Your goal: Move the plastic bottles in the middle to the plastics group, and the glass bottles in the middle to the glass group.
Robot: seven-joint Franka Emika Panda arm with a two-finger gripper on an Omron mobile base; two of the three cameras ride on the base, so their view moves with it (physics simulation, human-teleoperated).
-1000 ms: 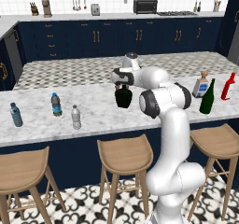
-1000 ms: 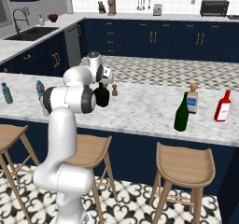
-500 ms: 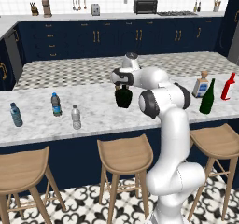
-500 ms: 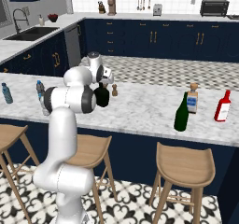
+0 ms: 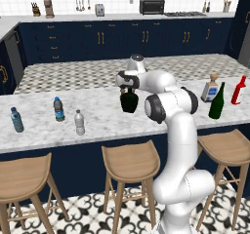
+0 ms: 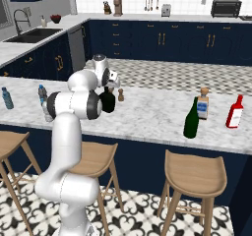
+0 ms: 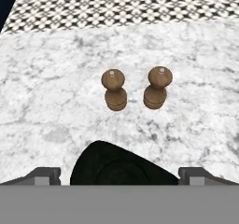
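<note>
The squat black bottle (image 5: 129, 103) (image 6: 108, 102) stands mid-counter. My gripper (image 5: 128, 88) (image 7: 120, 176) hangs just over it, open, with one fingertip on either side of its dark body (image 7: 122, 166) and gaps between. To the left stands the small clear plastic bottle (image 5: 79, 122), near two blue-labelled water bottles (image 5: 58, 109) (image 5: 16, 119). At the right end, the tall green wine bottle (image 5: 216, 101) (image 6: 192, 118) is beside the red bottle (image 5: 239, 89) (image 6: 235, 112) and the squarish clear bottle (image 5: 211, 87) (image 6: 203, 104).
Two small brown shakers (image 7: 114, 90) (image 7: 157, 87) stand just beyond the black bottle, also seen beside it (image 6: 119, 94). Wooden stools (image 5: 130, 162) line the counter's near edge. A patterned strip of floor (image 5: 93, 72) runs behind the marble.
</note>
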